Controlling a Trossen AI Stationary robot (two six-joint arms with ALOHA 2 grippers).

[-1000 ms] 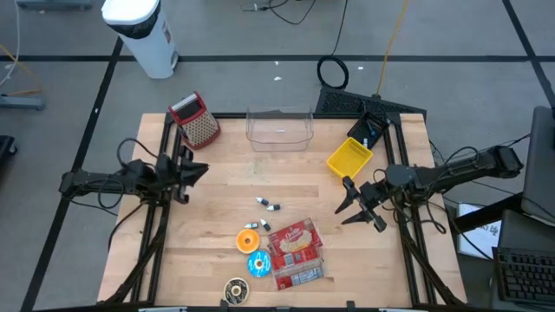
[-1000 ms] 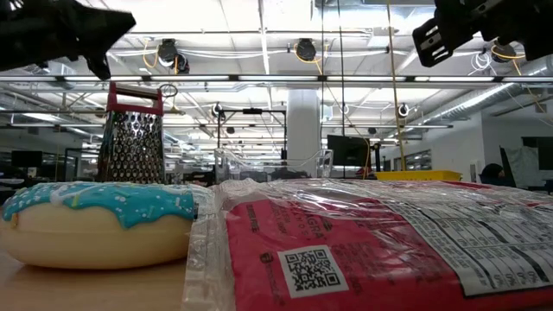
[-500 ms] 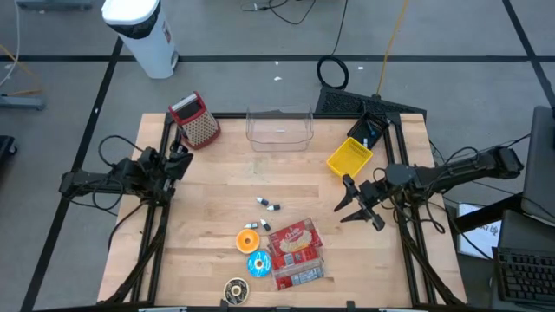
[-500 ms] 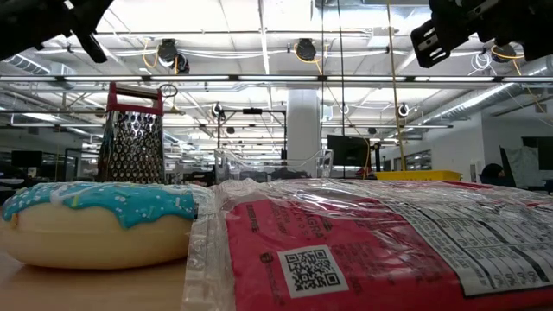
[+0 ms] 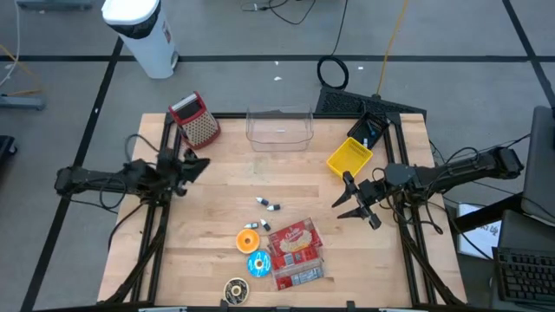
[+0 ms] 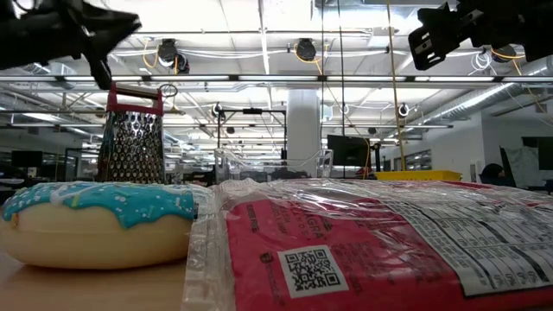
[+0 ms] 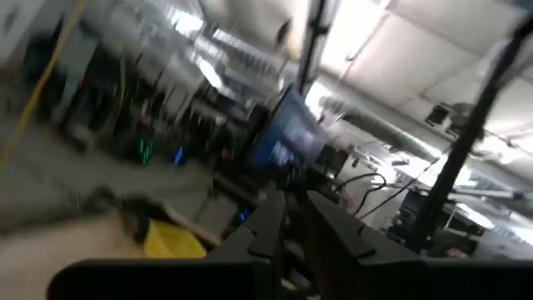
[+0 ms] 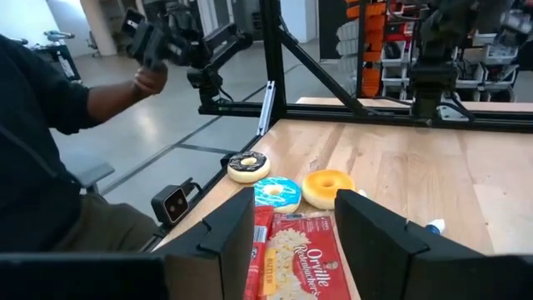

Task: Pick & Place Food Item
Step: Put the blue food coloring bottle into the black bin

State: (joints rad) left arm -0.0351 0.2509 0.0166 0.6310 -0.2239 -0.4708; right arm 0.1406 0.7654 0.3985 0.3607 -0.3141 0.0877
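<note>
The food sits bunched near the table's [image 5: 217, 208] six o'clock edge: a red plastic-wrapped popcorn package [image 5: 295, 253] lies flat, with a round blue-iced doughnut [image 5: 258, 263] touching its nine o'clock side, an orange-glazed doughnut [image 5: 248, 239] just beyond that towards eleven o'clock, and a dark chocolate-topped doughnut [image 5: 235, 289] at seven o'clock, right at the table's edge. In the level view across the table the blue-iced doughnut and the package fill the foreground side by side. A few small pale bits [image 5: 270, 205] lie loose on the wood towards the table's middle.

Further out, at the twelve o'clock edge stands a clear plastic rectangular bin [image 5: 279, 126], with a red-handled metal box grater [image 5: 196, 120] at eleven o'clock and a yellow plastic tray [image 5: 349, 157] at one o'clock, tilted.

The left end effector [image 5: 194, 165] hangs over the table's nine o'clock side, well apart from the food; its fingers stand nearly together with only a thin gap, and nothing is between them. The right end effector [image 5: 354, 199] hovers over the three o'clock side, fingers spread in a moderate gap around nothing, aimed across towards the food.

Beyond the table a person in a dark sleeve [image 8: 50, 100] shows in the right wrist view, one hand [image 8: 150, 79] raised.
</note>
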